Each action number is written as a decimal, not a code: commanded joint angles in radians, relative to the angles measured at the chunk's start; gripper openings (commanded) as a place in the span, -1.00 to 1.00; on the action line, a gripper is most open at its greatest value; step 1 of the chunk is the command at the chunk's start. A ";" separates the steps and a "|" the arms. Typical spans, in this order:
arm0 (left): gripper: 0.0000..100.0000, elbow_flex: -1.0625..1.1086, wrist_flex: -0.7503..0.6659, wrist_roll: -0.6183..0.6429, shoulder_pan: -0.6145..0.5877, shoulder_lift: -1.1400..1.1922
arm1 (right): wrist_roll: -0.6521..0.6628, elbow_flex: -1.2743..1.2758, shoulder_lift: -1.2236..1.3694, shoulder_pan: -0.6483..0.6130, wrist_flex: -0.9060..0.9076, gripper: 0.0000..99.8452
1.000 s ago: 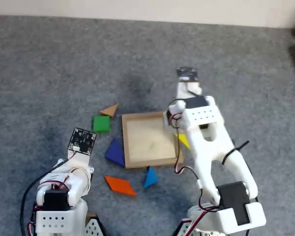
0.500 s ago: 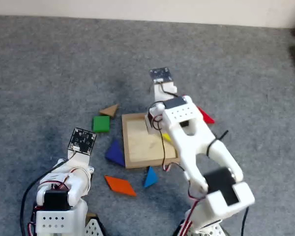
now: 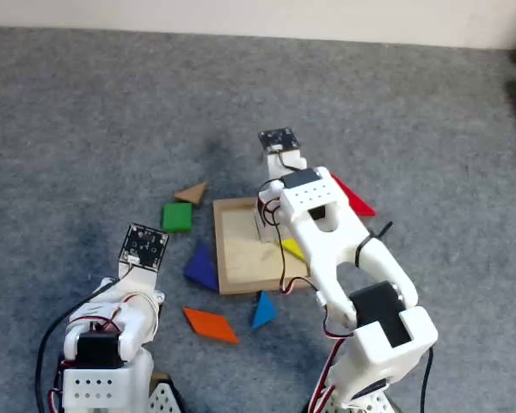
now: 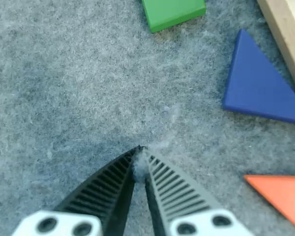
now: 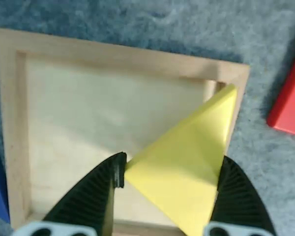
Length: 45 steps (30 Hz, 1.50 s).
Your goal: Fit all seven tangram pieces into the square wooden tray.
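Note:
The square wooden tray (image 3: 228,282) lies mid-table with nothing on its floor. My right gripper (image 5: 171,171) is shut on the yellow triangle (image 5: 187,162), which hangs tilted over the tray's rim (image 5: 123,53) at one corner; in the high view the yellow triangle (image 3: 292,249) sits at the tray's right side under the right arm (image 3: 314,202). My left gripper (image 4: 140,150) is shut and holds nothing, low over the carpet near the dark blue triangle (image 4: 260,91), the green square (image 4: 172,11) and the orange piece (image 4: 280,194).
Around the tray lie the red triangle (image 3: 353,196) on the right, the tan triangle (image 3: 192,192), green square (image 3: 177,216) and dark blue triangle on the left, the orange parallelogram (image 3: 211,323) and small light blue triangle (image 3: 262,310) in front.
My right arm has swung left over the tray with the yellow triangle, uncovering the red triangle. The left arm has not moved.

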 commanded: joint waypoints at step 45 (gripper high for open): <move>-0.99 0.019 0.003 0.011 -0.013 -0.012 | -0.091 -0.150 0.113 -0.113 0.143 -0.41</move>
